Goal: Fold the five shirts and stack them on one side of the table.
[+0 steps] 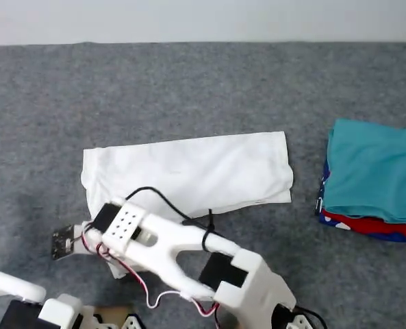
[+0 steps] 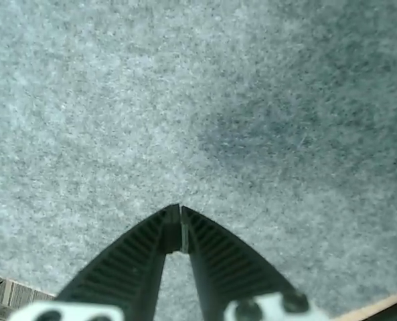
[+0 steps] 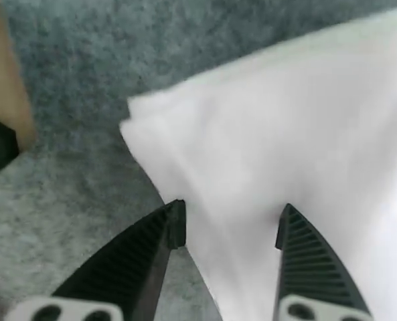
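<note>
High view: right gripper [image 3: 233, 212] gaped empty over the seven-o'clock corner of the white shirt [image 1: 189, 171], presumably for folding; left gripper [image 2: 181, 215] was closed, empty.

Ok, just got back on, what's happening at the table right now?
The right gripper, open, hangs over a corner of the white shirt, which lies partly folded in the middle. The left gripper is shut over bare table, holding nothing. A stack of folded shirts, teal on top, sits at one side.
</note>
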{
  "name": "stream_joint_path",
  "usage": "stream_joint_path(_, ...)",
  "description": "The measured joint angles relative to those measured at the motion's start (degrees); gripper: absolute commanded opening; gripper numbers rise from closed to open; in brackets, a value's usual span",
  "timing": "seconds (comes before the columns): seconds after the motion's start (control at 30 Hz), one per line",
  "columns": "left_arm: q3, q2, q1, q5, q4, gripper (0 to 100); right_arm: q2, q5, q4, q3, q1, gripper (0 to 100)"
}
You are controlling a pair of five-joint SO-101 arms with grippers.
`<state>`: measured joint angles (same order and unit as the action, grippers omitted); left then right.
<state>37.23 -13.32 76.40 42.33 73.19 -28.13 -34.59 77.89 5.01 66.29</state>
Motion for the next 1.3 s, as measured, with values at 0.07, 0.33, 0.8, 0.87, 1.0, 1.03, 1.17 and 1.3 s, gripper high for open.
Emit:
stream_joint_path(0.07,0.0,0.0,0.0,0.0,0.0,1,-0.8,0.0,-0.7,0.1,0.3,22.1)
stream_joint_path(0.33,0.0,0.0,0.0,0.0,0.0,1,-3.1,0.0,-1.7,1.1,0.4,15.7)
stream_joint_path(0.8,0.0,0.0,0.0,0.0,0.0,1,-11.8,-0.2,5.6,15.4,-0.4,1.0)
stream_joint_path(0.87,0.0,0.0,0.0,0.0,0.0,1,-12.6,-0.2,6.8,16.8,-1.1,1.0)
stream_joint_path(1.0,0.0,0.0,0.0,0.0,0.0,1,-13.2,-0.4,10.7,21.6,-2.7,1.0)
stream_joint_path(1.03,0.0,0.0,0.0,0.0,0.0,1,-13.2,-0.9,11.8,23.0,-3.4,1.0)
stream_joint_path(1.17,0.0,0.0,0.0,0.0,0.0,1,-13.3,-3.9,13.3,29.2,-7.3,1.0)
stream_joint_path(1.3,0.0,0.0,0.0,0.0,0.0,1,-15.3,-6.7,13.0,35.3,-11.3,1.0)
